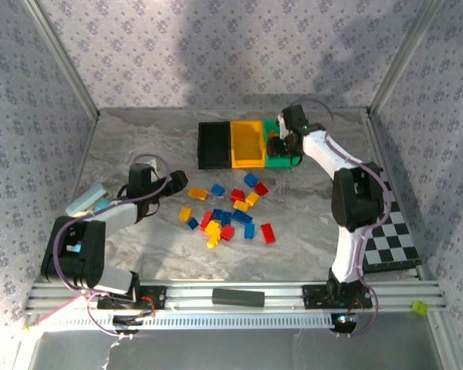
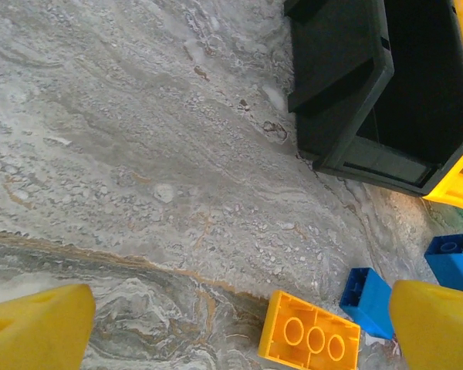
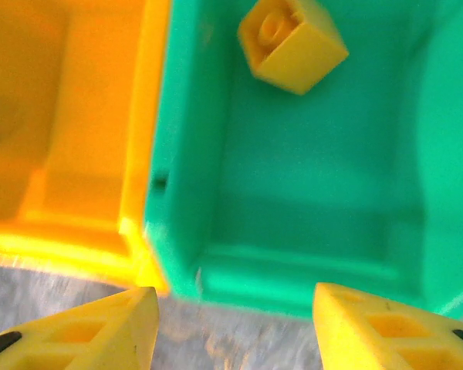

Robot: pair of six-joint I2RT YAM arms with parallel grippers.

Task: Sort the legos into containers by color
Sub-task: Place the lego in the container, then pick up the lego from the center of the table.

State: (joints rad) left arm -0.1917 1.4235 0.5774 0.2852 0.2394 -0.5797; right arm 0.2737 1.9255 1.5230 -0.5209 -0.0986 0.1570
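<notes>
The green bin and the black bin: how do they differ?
The green bin holds one yellow brick; no brick shows in the black bin. The green bin sits at the right end of the row, under the right gripper; the black bin sits at the left end. Both are open-topped, flanking the yellow-orange bin.

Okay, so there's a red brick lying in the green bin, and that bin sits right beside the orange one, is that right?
Not quite. The brick lying in the green bin is yellow, not red; the right wrist view shows it plainly. The rest holds: that bin sits right beside the orange bin.
</notes>
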